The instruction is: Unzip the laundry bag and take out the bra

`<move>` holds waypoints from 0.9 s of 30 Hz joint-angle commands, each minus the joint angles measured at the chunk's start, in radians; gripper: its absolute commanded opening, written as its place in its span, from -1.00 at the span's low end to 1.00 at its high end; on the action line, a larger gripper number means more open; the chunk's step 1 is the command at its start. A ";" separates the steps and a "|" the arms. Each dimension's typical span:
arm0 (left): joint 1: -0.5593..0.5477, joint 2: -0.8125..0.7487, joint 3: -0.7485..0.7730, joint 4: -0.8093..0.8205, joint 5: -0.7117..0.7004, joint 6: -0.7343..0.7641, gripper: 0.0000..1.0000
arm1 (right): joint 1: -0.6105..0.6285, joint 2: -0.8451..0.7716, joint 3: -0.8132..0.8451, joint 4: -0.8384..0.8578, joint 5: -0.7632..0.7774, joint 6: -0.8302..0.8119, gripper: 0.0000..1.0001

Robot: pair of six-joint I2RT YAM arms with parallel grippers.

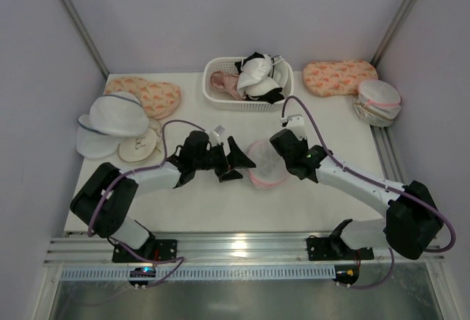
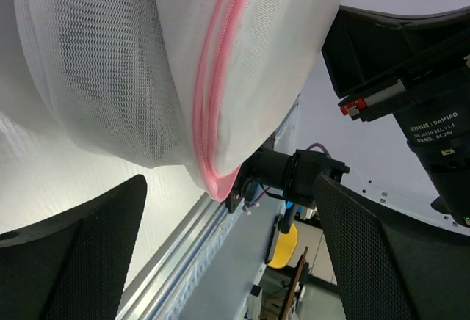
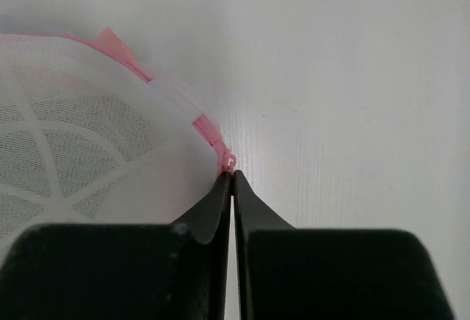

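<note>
Overhead first: the round white mesh laundry bag with the pink zipper rim (image 1: 266, 164) sits on the white surface (image 1: 191, 210) just right of centre, hemmed in by both arms. The left tool (image 1: 236, 161) reaches in from the left of the frame with its black fingers spread and its tips right at the bag's edge. Touching or not? This shot can't settle it.

The left wrist camera gets closer. The bag (image 2: 147, 70) fills the upper left, its pink zipper line running down the side. The two textured fingers (image 2: 81, 261) stand wide apart, one in each bottom corner, with the bag's lower edge hanging between them. Whether the mesh brushes either pad is hard to tell. The other arm's black housing looms at the upper right.

Now the right tool (image 1: 283, 150). From above it's only a dark block against the bag's upper right edge, tips hidden. Its own wrist view has the detail: both fingers are pressed together, pinching the pink zipper pull (image 3: 229, 163) at the rim. The bag is at the left of that frame, with bare surface to the right. What's inside the mesh can't be made out.

Only the top view shows the rest:
- a white plastic basket (image 1: 235, 103) of white, black and pink garments at upper centre
- orange-patterned padded pieces (image 1: 339, 76) at upper right and upper left
- white mesh domes with grey-blue rims (image 1: 110, 118) at the left
</note>
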 commanded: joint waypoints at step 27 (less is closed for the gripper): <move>0.014 -0.088 -0.044 -0.078 -0.386 0.211 -0.24 | -0.042 -0.333 -0.019 0.102 -0.302 -0.003 0.73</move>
